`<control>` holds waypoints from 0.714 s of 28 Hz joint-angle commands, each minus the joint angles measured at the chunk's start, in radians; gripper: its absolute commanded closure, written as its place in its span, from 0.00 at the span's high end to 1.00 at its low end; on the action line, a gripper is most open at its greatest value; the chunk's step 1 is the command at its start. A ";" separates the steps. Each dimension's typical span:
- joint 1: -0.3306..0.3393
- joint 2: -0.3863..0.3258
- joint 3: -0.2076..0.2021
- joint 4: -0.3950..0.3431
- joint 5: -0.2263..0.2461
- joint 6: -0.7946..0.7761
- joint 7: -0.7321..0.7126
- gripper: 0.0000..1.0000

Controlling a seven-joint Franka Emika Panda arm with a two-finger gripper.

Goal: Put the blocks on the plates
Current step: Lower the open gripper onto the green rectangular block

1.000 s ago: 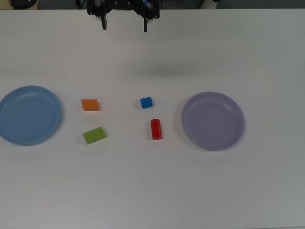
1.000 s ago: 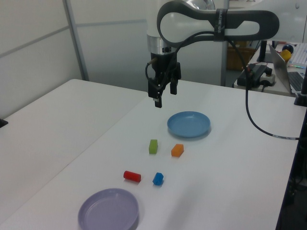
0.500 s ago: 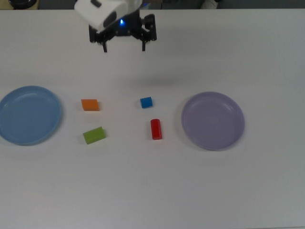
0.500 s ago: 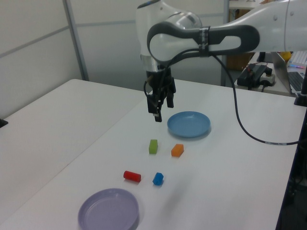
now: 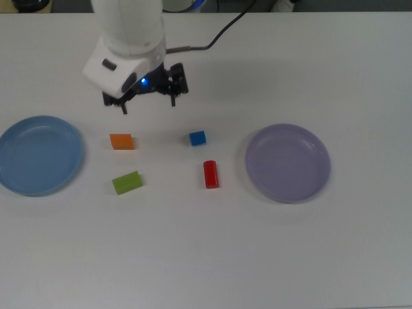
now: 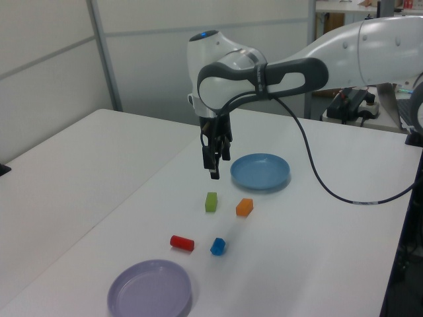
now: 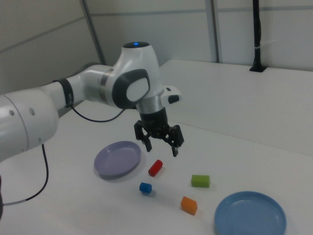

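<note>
white table (image 5: 257,257), 4 blocks (image 5: 197,138), 2 plates (image 5: 288,163)

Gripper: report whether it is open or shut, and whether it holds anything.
Open and empty. In the top view the gripper shows two fingers spread well apart with bare table between them; the right view shows the same gap above the blocks.

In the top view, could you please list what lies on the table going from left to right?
Light blue plate → orange block → green block → blue cube → red block → lavender plate.
</note>
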 commanded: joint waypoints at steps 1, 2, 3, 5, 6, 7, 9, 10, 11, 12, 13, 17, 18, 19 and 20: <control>-0.018 0.073 -0.001 0.000 -0.031 0.111 -0.043 1.00; -0.025 0.083 -0.001 -0.002 -0.034 0.128 -0.052 1.00; -0.028 0.090 -0.001 -0.005 -0.036 0.144 -0.060 1.00; -0.031 0.106 -0.001 -0.005 -0.037 0.164 -0.077 1.00; -0.032 0.115 -0.001 -0.005 -0.037 0.170 -0.083 1.00; -0.037 0.132 -0.001 -0.005 -0.039 0.188 -0.089 1.00; -0.046 0.149 -0.001 -0.003 -0.045 0.214 -0.092 1.00; -0.048 0.158 -0.001 -0.003 -0.053 0.228 -0.094 1.00; -0.048 0.165 -0.001 -0.003 -0.065 0.243 -0.094 1.00; -0.048 0.181 -0.001 -0.005 -0.103 0.268 -0.102 1.00; -0.048 0.188 -0.001 -0.006 -0.121 0.277 -0.106 1.00; -0.049 0.233 -0.001 -0.006 -0.161 0.323 -0.129 1.00; -0.051 0.239 -0.001 -0.005 -0.163 0.331 -0.129 1.00; -0.054 0.245 -0.001 -0.005 -0.165 0.338 -0.129 1.00; -0.054 0.251 -0.001 -0.006 -0.165 0.345 -0.129 1.00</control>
